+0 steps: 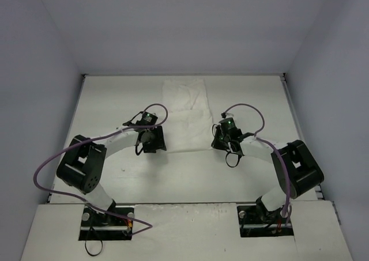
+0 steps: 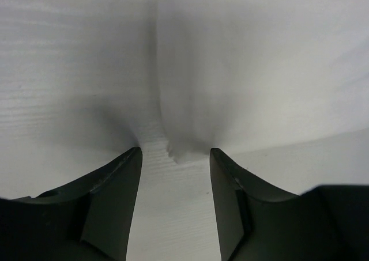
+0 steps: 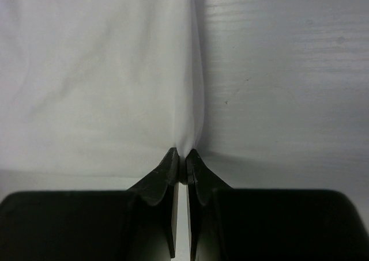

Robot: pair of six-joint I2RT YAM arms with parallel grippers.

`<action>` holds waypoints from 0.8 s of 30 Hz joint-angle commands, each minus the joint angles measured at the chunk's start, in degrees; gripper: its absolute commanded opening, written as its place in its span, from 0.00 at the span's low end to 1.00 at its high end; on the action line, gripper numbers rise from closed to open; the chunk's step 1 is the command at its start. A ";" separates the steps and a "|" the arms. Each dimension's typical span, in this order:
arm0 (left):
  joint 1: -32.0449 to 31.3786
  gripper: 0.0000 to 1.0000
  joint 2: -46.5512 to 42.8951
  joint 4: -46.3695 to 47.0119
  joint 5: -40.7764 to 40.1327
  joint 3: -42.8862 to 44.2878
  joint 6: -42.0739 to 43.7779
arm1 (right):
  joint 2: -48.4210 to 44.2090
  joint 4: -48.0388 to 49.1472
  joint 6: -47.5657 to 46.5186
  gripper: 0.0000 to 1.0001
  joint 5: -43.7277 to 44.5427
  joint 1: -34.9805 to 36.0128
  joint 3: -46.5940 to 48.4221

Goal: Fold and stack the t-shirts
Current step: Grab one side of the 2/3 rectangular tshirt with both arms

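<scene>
- My left tool (image 2: 176, 151) is spread. In its wrist view the two dark fingers (image 2: 109, 197) stand well apart, and a small near corner of the t-shirt (image 2: 242, 65) lies in the gap at their tips, touching neither.
- My right tool (image 3: 180, 155) is pressed together. In its wrist view the fingertips meet on the t-shirt's (image 3: 98, 71) right edge, and the cloth draws into creases that run to the pinch.
- Neither state can be read from above. The top view shows only the left tool (image 1: 151, 140) at the cloth's near left corner and the right tool (image 1: 222, 140) at its near right corner.
- The top view alone shows the whole t-shirt (image 1: 184, 111). It is a plain white folded strip lying flat on the tabletop (image 1: 115, 99) between my arms, running from the tools towards the far edge.
- The wrist views show bare tabletop on the outer side of each tool: left of the cloth (image 2: 69, 71) for one, right of it (image 3: 288, 71) for the other.
</scene>
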 commanded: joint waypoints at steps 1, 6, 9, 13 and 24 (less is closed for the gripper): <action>-0.38 0.47 -1.15 -6.63 -2.50 -3.03 -2.19 | -1.80 -6.75 0.22 0.00 1.84 0.48 -2.19; -4.36 0.47 4.25 -6.63 -2.40 -0.14 -3.48 | -1.80 -6.75 0.63 0.00 1.49 1.18 -2.67; -6.31 0.47 6.70 -6.54 -2.42 1.74 -4.37 | -1.71 -6.74 1.05 0.00 1.50 1.52 -2.74; -7.03 0.47 8.39 -5.88 -1.78 2.04 -5.20 | -2.42 -6.75 1.67 0.00 1.43 2.58 -3.13; -7.21 0.15 10.85 -6.95 -4.28 -0.07 -5.70 | -4.70 -6.66 2.39 0.00 1.95 3.64 -5.60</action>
